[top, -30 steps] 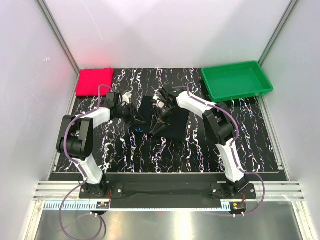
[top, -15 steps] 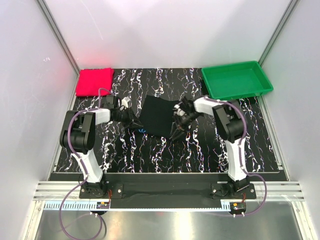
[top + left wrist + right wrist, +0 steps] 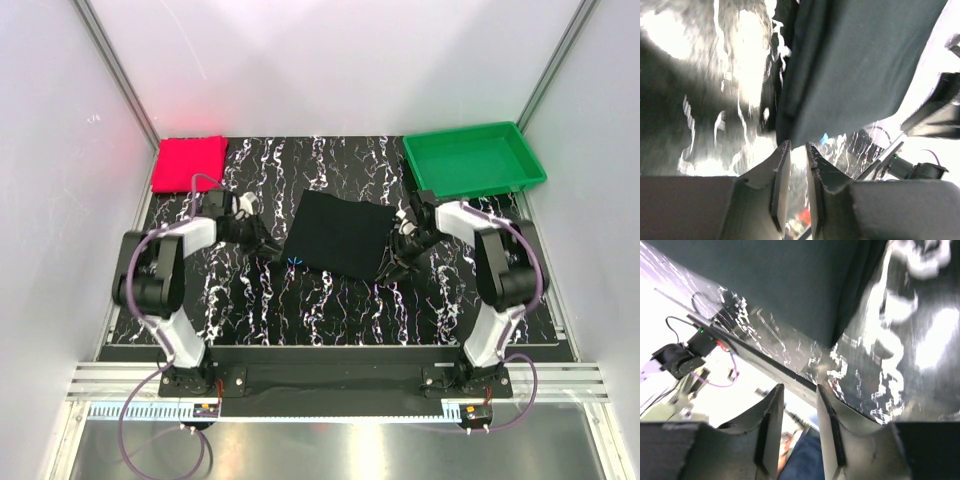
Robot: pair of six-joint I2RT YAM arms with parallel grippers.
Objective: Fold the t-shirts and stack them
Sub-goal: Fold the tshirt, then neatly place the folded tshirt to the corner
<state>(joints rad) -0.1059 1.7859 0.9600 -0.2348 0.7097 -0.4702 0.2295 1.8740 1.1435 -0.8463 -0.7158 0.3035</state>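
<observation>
Left gripper (image 3: pixel 796 145), jaws narrowly parted and empty, and right gripper (image 3: pixel 799 386), parted wider, also empty, flank the flat black shirt (image 3: pixel 335 232); red shirt (image 3: pixel 188 163) lies folded far left.

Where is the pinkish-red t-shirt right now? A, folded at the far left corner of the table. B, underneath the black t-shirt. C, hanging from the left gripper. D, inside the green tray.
A: the pinkish-red t-shirt lies folded at the table's far left corner, apart from the green tray and the black t-shirt.
</observation>
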